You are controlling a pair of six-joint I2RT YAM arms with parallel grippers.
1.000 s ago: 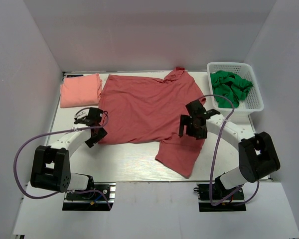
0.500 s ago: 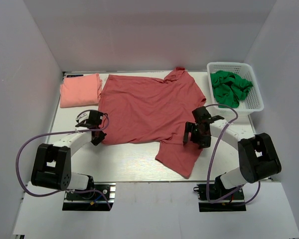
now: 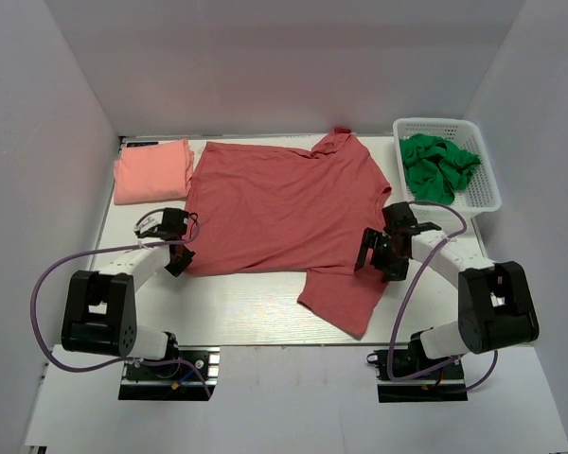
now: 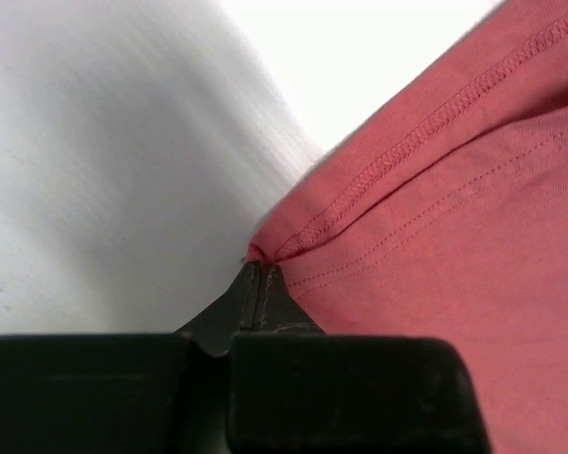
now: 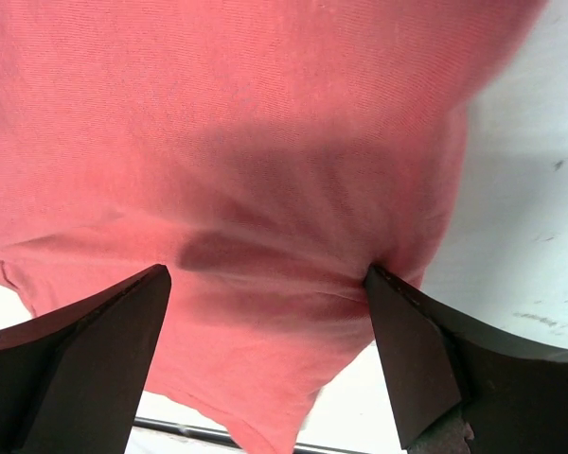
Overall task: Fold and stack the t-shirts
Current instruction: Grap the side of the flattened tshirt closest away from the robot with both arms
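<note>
The brick-red t-shirt [image 3: 284, 208] lies spread flat across the table, one sleeve reaching toward the front edge. My left gripper [image 3: 181, 257] is shut on the shirt's near-left hem corner; in the left wrist view the gripper [image 4: 258, 270] pinches the stitched hem of the shirt [image 4: 454, 236]. My right gripper [image 3: 380, 261] stands open, low over the shirt's right side above the sleeve. In the right wrist view the gripper [image 5: 267, 274] spans wrinkled red cloth [image 5: 265, 142], its fingertips touching the cloth. The salmon-pink t-shirt [image 3: 152, 170] lies folded at the back left.
A white basket [image 3: 450, 124] holding green cloth [image 3: 437, 165] stands at the back right. White walls close in the table on three sides. Bare table [image 3: 237, 303] shows along the front edge between the arm bases.
My left gripper has shut on the red shirt's hem corner. My right gripper has moved right and toward the front, lower over the shirt's side, still open.
</note>
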